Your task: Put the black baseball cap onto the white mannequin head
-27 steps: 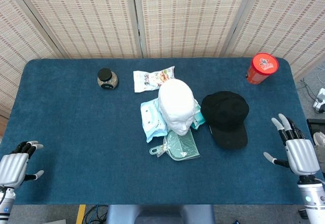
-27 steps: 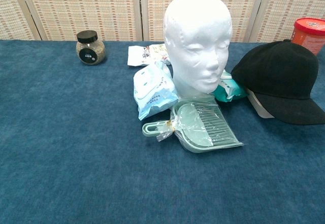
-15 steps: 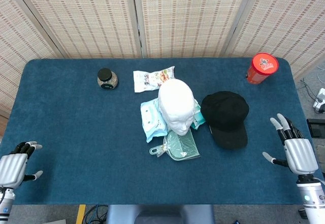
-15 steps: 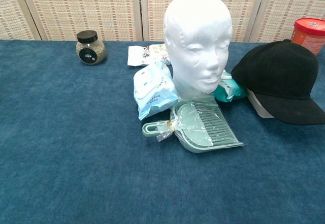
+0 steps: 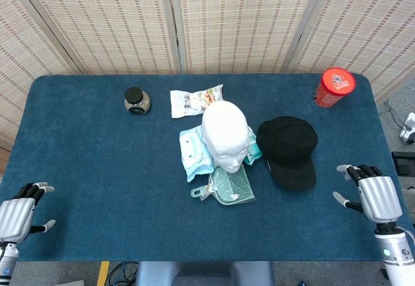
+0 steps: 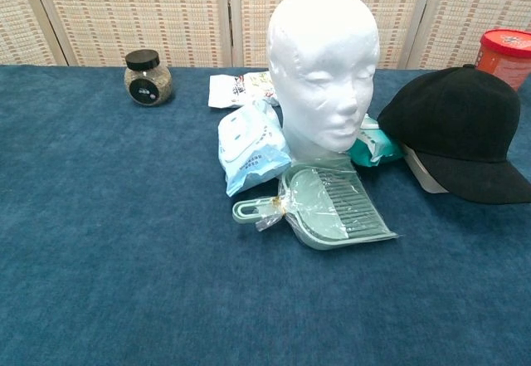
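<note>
The white mannequin head stands upright mid-table, facing the front edge; the chest view shows its face. Just to its right the black baseball cap lies flat on the blue cloth, brim toward the front, and it also shows in the chest view. My right hand hovers at the table's front right edge, right of the cap and apart from it, holding nothing, fingers bent toward the cap. My left hand sits off the front left corner, fingers apart and empty. Neither hand appears in the chest view.
Around the mannequin's base lie a pale blue wipes pack, a teal pack and a bagged green dustpan. A snack packet and a black-lidded jar sit behind. A red canister stands back right.
My right hand has shifted slightly toward the cap and its fingers have bent from pointing up to pointing left. The left hand has hardly moved.
</note>
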{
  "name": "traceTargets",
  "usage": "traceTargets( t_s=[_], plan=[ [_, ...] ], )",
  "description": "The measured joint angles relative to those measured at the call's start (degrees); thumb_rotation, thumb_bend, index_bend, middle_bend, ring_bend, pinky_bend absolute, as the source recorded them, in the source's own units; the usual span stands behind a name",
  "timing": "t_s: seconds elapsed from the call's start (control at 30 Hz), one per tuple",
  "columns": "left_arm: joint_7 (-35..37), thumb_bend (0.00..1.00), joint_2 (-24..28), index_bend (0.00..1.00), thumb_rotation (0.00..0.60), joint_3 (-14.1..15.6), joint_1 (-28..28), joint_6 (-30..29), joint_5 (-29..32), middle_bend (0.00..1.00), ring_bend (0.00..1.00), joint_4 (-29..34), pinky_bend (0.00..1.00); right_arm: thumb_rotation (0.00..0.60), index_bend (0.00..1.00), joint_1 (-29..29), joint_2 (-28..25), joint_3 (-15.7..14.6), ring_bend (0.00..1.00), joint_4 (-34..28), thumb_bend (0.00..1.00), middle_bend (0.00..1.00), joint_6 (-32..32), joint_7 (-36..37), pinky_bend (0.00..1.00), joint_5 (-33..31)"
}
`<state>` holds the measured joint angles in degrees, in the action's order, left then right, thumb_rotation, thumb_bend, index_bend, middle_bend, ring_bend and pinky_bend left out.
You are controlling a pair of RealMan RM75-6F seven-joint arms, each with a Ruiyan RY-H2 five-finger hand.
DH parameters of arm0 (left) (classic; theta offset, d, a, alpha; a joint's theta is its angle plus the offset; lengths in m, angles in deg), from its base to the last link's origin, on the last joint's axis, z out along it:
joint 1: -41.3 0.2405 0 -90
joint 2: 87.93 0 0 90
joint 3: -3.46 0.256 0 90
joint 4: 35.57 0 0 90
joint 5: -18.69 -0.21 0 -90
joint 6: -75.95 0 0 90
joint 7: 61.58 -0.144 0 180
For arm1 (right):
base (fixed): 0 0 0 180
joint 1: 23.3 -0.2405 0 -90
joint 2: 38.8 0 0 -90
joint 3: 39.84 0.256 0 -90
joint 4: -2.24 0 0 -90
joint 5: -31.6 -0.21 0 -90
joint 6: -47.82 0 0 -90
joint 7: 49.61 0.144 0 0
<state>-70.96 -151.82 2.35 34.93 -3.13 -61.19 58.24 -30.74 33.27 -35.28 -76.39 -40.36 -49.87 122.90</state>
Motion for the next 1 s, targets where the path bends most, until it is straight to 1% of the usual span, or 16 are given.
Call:
traceTargets(
  t_s=[0.13, 0.23, 0.37, 0.6, 0.7, 1.0],
  plan=[
    [0.1, 0.02, 0.0, 0.28, 0.600, -0.1, 0.1, -0.2, 0.2, 0.23, 0.16, 0.0, 0.41, 0.600, 0.38, -0.5, 1.0, -0.7, 0.37, 3.2, 0.00, 0.47, 0.7, -1.4, 0.41, 0.9],
    [0.2, 0.02, 0.1, 0.28, 0.600, -0.2, 0.2, -0.3, 0.2, 0.23, 0.16, 0.0, 0.41, 0.600, 0.38, -1.0, 2.3, -1.4, 0.36, 6.3, 0.00, 0.47, 1.5, -2.7, 0.41, 1.5],
    [-0.1, 0.02, 0.2, 0.28, 0.600, -0.2, 0.1, -0.1, 0.4, 0.23, 0.16, 0.3, 0.41, 0.600, 0.38, -1.6, 4.9, -2.0, 0.36, 10.8, 0.00, 0.46, 2.1, -3.2, 0.41, 2.3],
    [0.2, 0.02, 0.5, 0.28, 0.600, -0.3, 0.3, -0.2, 0.7, 0.23, 0.16, 0.4, 0.41, 0.600, 0.38, -3.5, 11.0, -3.0, 0.36, 19.5, 0.00, 0.49, 2.8, -2.3, 0.41, 4.2],
    [0.4, 0.02, 0.7, 0.28, 0.600, -0.3, 0.3, -0.2, 0.7, 0.23, 0.16, 0.6, 0.41, 0.600, 0.38, -4.4, 13.2, -3.2, 0.36, 22.1, 0.00, 0.49, 3.1, -0.9, 0.41, 4.7],
    [0.5, 0.02, 1.0, 0.28, 0.600, -0.3, 0.6, -0.6, 0.7, 0.23, 0.16, 0.9, 0.41, 0.600, 0.39, -6.3, 18.1, -3.8, 0.36, 28.7, 0.00, 0.51, 1.9, 0.0, 0.41, 6.6]
  ],
)
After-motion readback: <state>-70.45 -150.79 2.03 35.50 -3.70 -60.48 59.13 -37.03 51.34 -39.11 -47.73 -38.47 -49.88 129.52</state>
